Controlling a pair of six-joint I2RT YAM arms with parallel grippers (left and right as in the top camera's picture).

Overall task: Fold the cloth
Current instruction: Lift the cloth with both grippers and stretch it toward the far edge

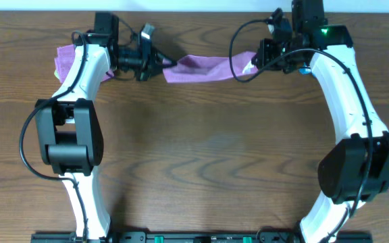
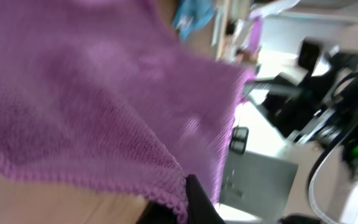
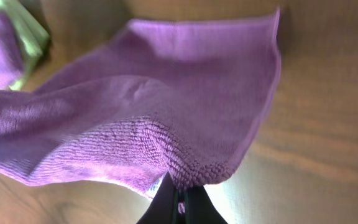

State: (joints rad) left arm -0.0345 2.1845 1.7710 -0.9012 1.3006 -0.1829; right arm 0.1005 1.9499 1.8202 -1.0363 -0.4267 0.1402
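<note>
Since the cloth (image 1: 204,69) is pinched at 2 ends, it is drawn into a narrow lilac band between the arms, over the far side of the table (image 1: 201,155). Whether its middle touches the wood cannot be told. The left gripper (image 1: 162,64) is pressed together on 1 tapered end, and the right gripper (image 1: 254,62) is closed on the opposite end. Such a hold is judged to serve for stretching the fabric out before it is laid down for a first fold, which does not appear to have been made yet.

From overhead, the spacing of the 2 grips is shown, along with a second purple cloth (image 1: 63,59) partly hidden behind the left arm. Only in the right wrist view is the pinch itself made plain: the hemmed edge is bunched between the dark fingers (image 3: 199,210), and the fabric fans away above the wood. A purple bundle (image 3: 5,50) lying on something lime-green is seen there too. The left wrist view is blurred; it is filled by fabric, and a blue scrap (image 2: 194,15) is glimpsed beyond.
</note>
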